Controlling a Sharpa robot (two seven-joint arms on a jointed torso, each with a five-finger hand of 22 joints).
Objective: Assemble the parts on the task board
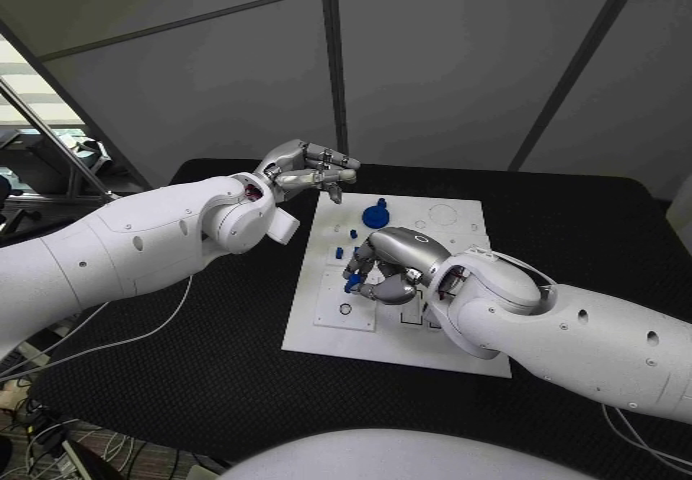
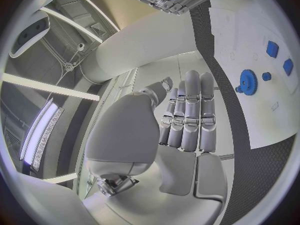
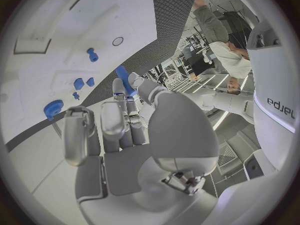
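Observation:
The white task board (image 1: 450,226) lies in the middle of the black table. On its far part lie a blue gear (image 1: 375,215) and small blue parts (image 1: 353,236). My right hand (image 1: 387,268) hovers well above the board's left middle and pinches a slim blue peg (image 1: 353,283) between thumb and fingertip; the right wrist view shows the peg (image 3: 125,80) at the fingertips, with the gear (image 3: 53,106) and two blue blocks (image 3: 79,83) beyond. My left hand (image 1: 307,168) hangs above the board's far left corner and holds nothing. Past its fingers (image 2: 190,110) lies the gear (image 2: 248,81).
A small ring-shaped socket (image 1: 343,310) sits near the board's near left corner, and rectangular recesses (image 1: 411,318) lie under my right wrist. A short blue peg (image 3: 92,54) stands apart on the board. Black table (image 1: 216,330) surrounds the board on every side.

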